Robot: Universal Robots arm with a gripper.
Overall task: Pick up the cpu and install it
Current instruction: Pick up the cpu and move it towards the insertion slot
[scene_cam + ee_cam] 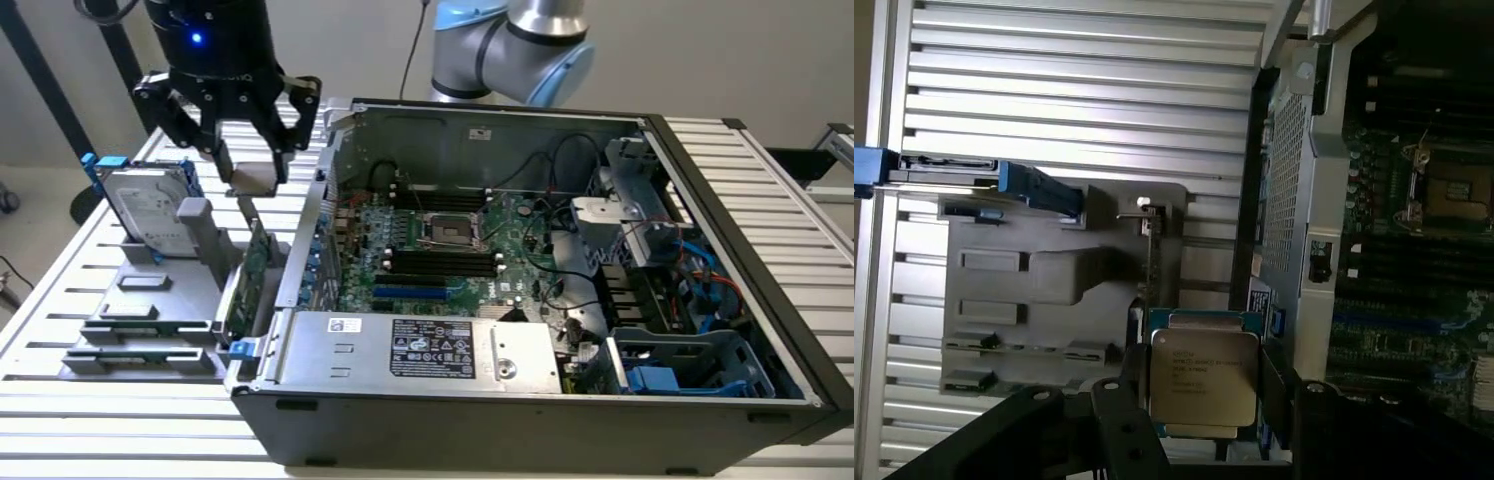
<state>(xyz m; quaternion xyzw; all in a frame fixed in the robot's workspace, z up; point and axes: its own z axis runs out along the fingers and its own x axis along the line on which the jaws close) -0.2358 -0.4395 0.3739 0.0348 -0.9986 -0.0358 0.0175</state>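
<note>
The small flat square cpu with a dull silver lid (1203, 375) sits clamped by its edges in my black end effector (254, 165). It hangs above the ribbed aluminium table (80, 420) near its far edge, outside the open grey steel case (534, 400). I'd keep it level and squared to the black metal-framed socket (451, 232); those smooth edges could slip.

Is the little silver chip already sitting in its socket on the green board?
No, the chip is in the gripper outside the case, while the socket lies empty.
</note>
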